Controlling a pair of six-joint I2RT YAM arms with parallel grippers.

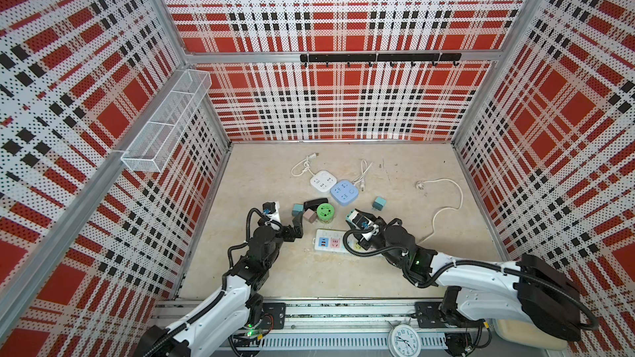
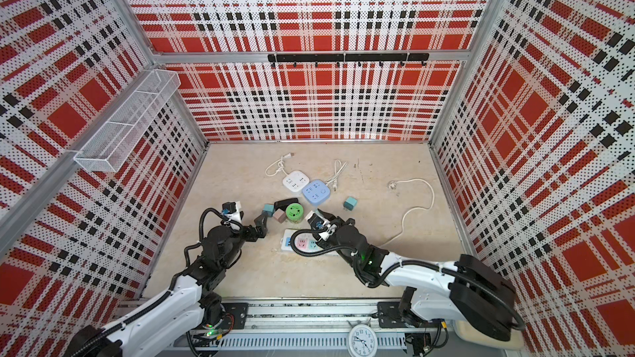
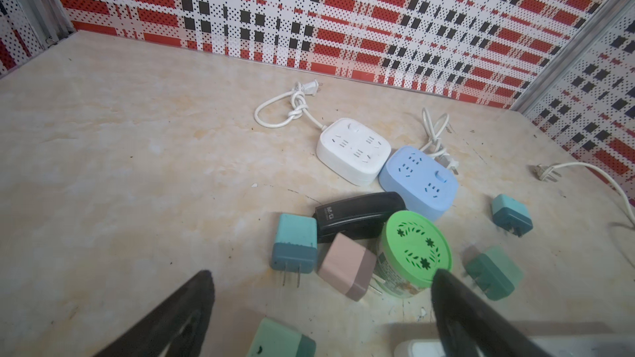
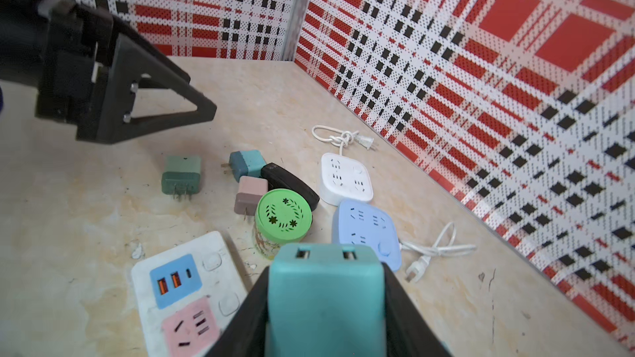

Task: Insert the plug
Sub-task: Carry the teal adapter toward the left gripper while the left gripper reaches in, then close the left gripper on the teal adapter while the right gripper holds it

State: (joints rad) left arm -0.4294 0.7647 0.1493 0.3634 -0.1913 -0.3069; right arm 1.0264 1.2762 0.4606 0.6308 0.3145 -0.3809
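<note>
- At the near centre, beside the white power strip (image 4: 178, 286): right gripper (image 4: 324, 271) grasping teal plug (image 4: 324, 300).
- Further left: left gripper (image 3: 323, 276) released, empty, facing pink plug (image 3: 343, 266).

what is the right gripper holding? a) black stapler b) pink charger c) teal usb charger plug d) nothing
c: in the right wrist view the right gripper is shut on the teal usb charger plug, which sits clamped between its two sides.

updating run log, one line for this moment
left gripper open, empty | right gripper shut on teal plug | power strip: plug not inserted
</note>
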